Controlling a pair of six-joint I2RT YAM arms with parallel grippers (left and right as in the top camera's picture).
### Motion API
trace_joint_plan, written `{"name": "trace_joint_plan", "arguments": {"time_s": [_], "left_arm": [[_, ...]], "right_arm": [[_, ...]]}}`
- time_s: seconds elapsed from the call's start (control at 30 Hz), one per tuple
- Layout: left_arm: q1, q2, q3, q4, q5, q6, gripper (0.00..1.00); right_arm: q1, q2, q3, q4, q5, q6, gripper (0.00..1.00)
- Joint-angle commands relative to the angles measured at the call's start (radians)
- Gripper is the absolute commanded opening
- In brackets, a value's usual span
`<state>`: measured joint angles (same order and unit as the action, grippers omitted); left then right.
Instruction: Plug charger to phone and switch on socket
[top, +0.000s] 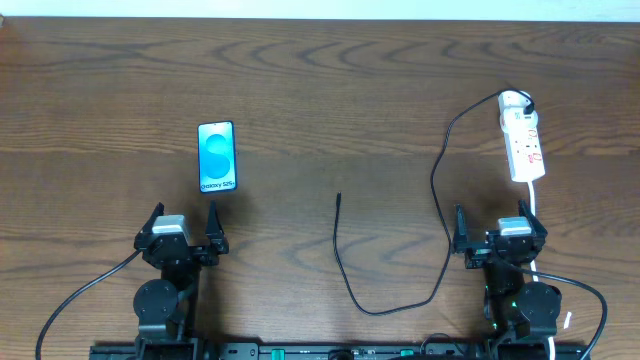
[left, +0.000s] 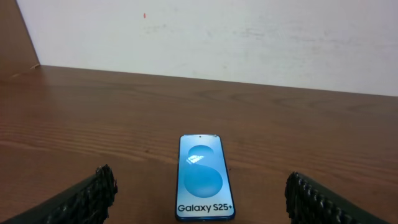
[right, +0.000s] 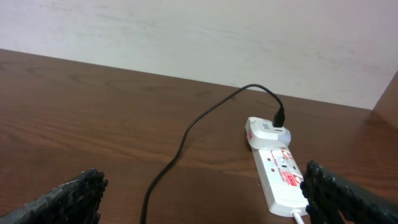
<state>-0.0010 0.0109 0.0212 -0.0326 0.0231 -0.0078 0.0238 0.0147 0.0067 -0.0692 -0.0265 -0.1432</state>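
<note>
The phone (top: 217, 156) lies flat, screen up, bright blue with "Galaxy S25+"; in the left wrist view it (left: 203, 176) lies straight ahead between my open fingers. My left gripper (top: 185, 228) is open and empty just in front of it. The socket (top: 523, 138) is a white power strip at the right, with a white adapter at its far end; the right wrist view shows it (right: 280, 177) ahead right. The black charger cable (top: 440, 190) runs from that adapter, loops along the table and ends in a free plug tip (top: 339, 197). My right gripper (top: 500, 230) is open and empty.
The dark wooden table (top: 330, 90) carries everything. The strip's white cord (top: 537, 205) runs toward the right arm's base. A pale wall (left: 217, 37) rises behind the table's far edge.
</note>
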Motion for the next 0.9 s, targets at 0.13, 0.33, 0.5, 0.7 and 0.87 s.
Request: {"name": "trace_joint_plan", "arguments": {"time_s": [0.13,0.33,0.5,0.7,0.87], "left_arm": [[0.005,-0.005,-0.015,-0.038,-0.024,-0.013,0.89],[0.005,0.027,0.008,-0.053,-0.024,-0.013,0.89],[0.005,0.129,0.079,-0.072,-0.024,-0.004,0.89],[0.005,0.305,0.193,-0.072,-0.024,0.014,0.89],[0.005,0.466,0.293,-0.072,-0.025,0.014,0.89]], "right_arm": [[-0.003,-0.003,-0.002,-0.004,-0.002,-0.011,0.99],[-0.003,-0.003,-0.002,-0.004,-0.002,-0.011,0.99],[-0.003,-0.003,-0.002,-0.004,-0.002,-0.011,0.99],[-0.003,-0.003,-0.002,-0.004,-0.002,-0.011,0.99],[-0.003,-0.003,-0.002,-0.004,-0.002,-0.011,0.99]]}}
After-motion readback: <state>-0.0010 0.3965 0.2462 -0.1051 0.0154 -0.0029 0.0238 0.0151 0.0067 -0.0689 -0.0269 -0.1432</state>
